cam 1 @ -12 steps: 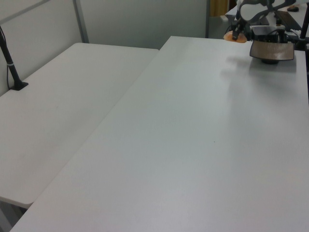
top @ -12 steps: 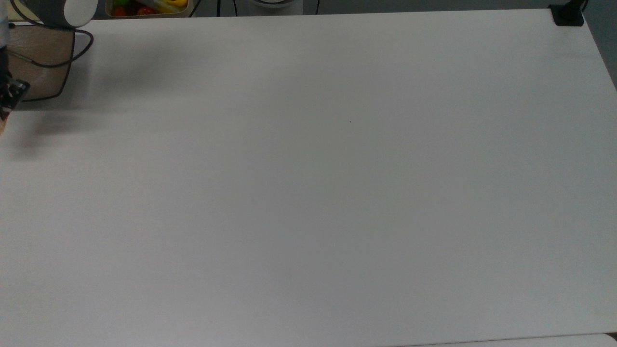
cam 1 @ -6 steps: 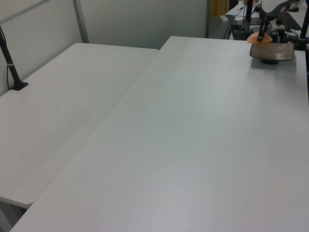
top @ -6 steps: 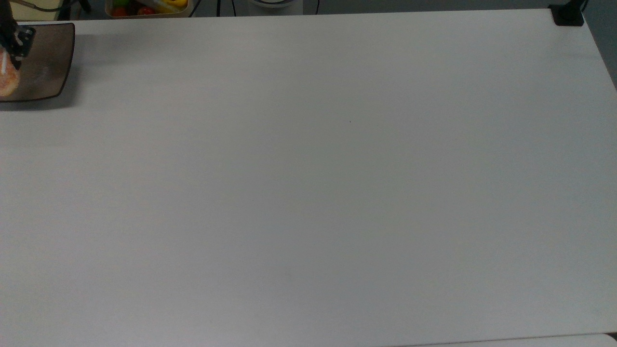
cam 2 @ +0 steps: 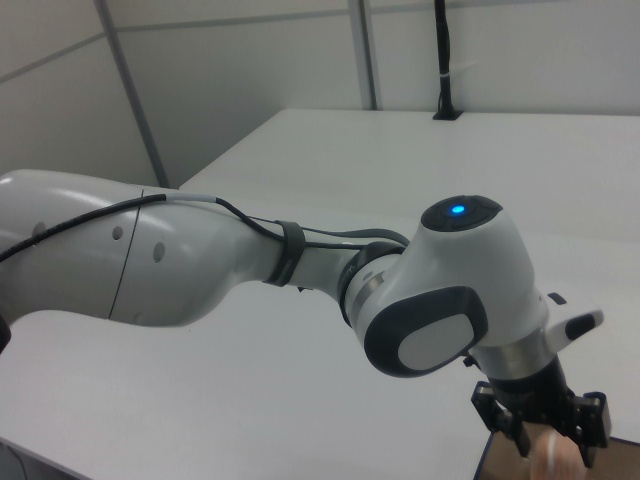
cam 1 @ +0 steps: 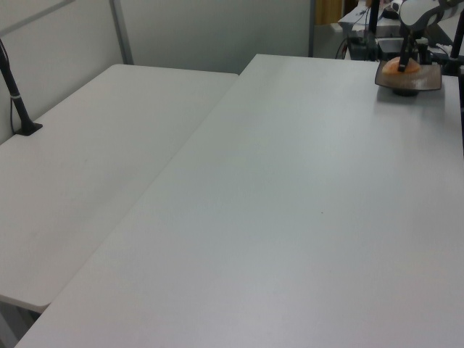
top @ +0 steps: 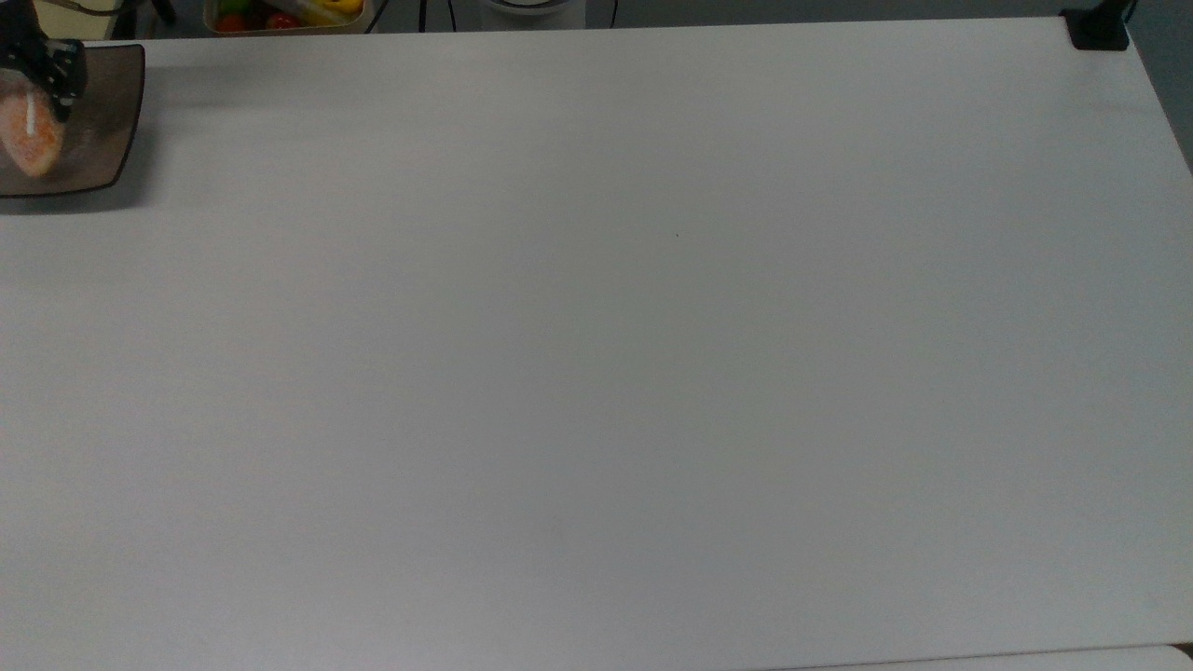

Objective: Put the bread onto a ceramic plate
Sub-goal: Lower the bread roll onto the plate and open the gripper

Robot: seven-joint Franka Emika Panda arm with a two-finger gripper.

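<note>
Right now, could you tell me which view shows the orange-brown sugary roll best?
The top view: the orange-brown sugary roll shows its white stripe. The left view shows a small orange patch; the right view, a pale sliver.

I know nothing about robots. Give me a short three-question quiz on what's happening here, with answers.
1. True or false: the bread lies on the bare white table.
2. In the top view, which corner holds the ceramic plate? A) upper left B) lower right C) upper right
3. What sits right at the bread? The robot's ____.

Key:
1. False; it is over the plate.
2. A.
3. hand.
</note>
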